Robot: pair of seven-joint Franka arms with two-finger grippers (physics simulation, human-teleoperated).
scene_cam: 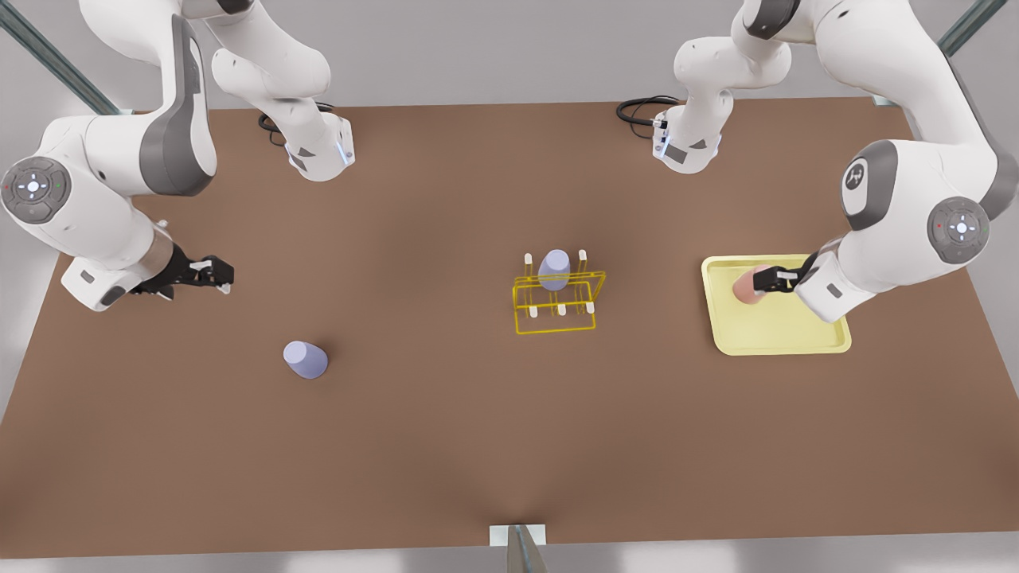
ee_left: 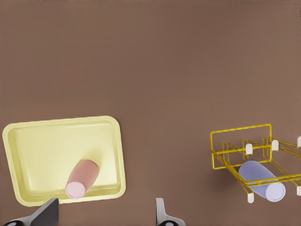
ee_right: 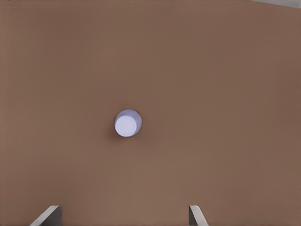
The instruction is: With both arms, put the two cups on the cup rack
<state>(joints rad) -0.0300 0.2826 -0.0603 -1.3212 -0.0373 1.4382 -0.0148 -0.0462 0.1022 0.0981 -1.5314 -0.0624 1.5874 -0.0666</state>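
The left gripper [scene_cam: 763, 281] is being held over the pale-yellow tray [scene_cam: 776, 338] at the front view's right, its fingers [ee_left: 47, 213] spread apart beside the salmon-pink cup [scene_cam: 747, 285] — no grip is being made on it. The right gripper [scene_cam: 225, 274] is being held above the brown table [scene_cam: 446, 446] at the front view's left, fingers [ee_right: 47, 215] parted, with one lavender cup [scene_cam: 305, 359] standing below it. A second lavender cup [scene_cam: 554, 269] is being carried on the yellow cup rack [scene_cam: 557, 298] — over one of its middle pegs.
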